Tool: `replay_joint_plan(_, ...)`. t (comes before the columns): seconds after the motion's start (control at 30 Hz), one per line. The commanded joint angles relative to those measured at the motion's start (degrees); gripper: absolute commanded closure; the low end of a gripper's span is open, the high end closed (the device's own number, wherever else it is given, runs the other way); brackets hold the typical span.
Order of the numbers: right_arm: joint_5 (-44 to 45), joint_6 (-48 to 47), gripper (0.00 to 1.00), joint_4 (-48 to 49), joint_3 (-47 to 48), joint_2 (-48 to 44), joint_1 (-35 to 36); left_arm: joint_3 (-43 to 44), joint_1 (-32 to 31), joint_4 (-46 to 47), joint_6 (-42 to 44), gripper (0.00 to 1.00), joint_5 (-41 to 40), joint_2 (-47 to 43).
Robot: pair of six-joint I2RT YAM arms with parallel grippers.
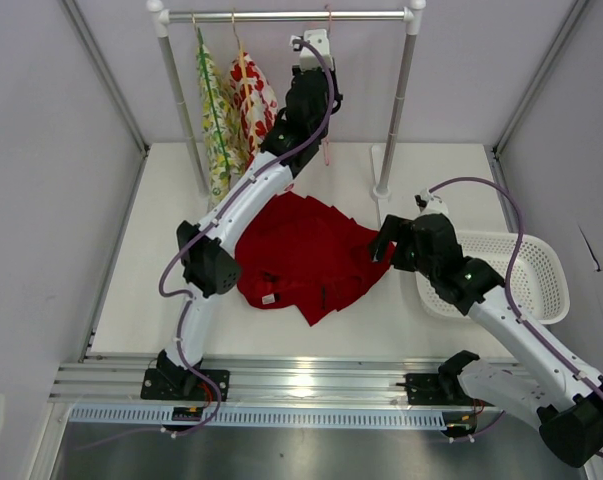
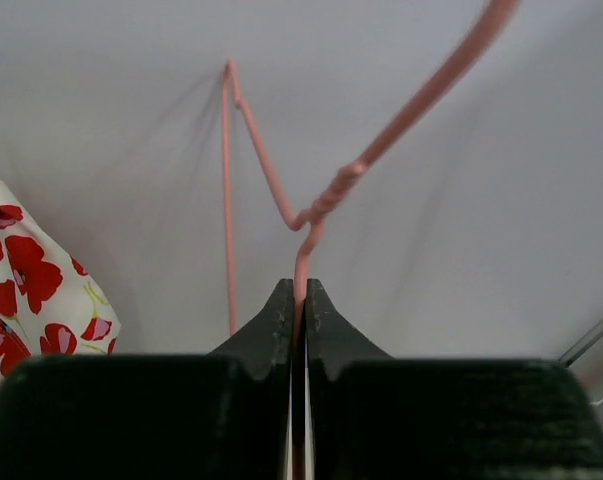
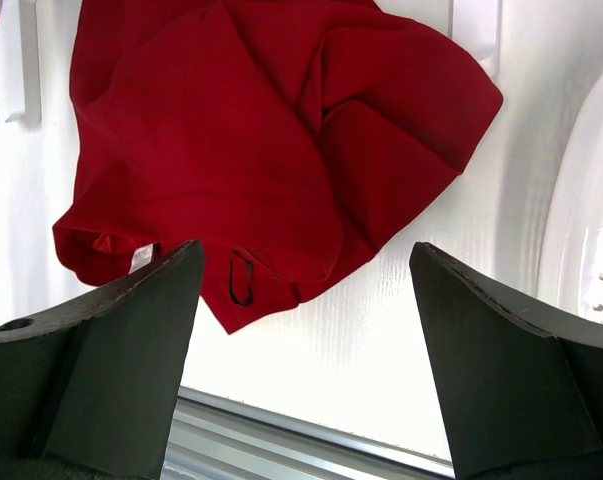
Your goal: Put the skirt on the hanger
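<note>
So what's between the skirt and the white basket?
The right gripper, fingers open, at the skirt's edge near the basket; otherwise bare table. Top external view shows it.

No readable text; skirt (image 1: 306, 255) label illegible.

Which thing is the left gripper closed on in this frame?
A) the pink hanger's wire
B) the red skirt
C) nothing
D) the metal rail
A: the left wrist view shows the left gripper pinching the hanger wire between shut fingers, while the skirt lies loose on the table.
</note>
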Motion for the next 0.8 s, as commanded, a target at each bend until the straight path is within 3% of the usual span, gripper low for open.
replay_joint_plan(0.0, -0.9, -0.5, 0.1, 2.4, -0.5, -0.4, -0.3, -1.1, -0.1, 4.3, 2.6, 1.0, -0.4, -5.3)
replay_joint_plan(0.33, -0.7, -0.5, 0.1, 2.5, -0.6, -0.4, -0.5, -1.9, 0.0, 3.1, 5.3, 1.0, 7.1, -12.1)
replay_joint_plan(0.57, -0.7, -0.6, 0.1, 1.9, -0.5, -1.0, -0.8, -2.7, 0.4, -8.5, 5.3, 1.0, 13.4, -15.5)
replay_joint_plan(0.77, -0.8, -0.6, 0.1, 1.2, -0.2, -1.6, -0.9, -13.2, 0.6, -11.9, 4.8, 1.0, 21.1, -23.4)
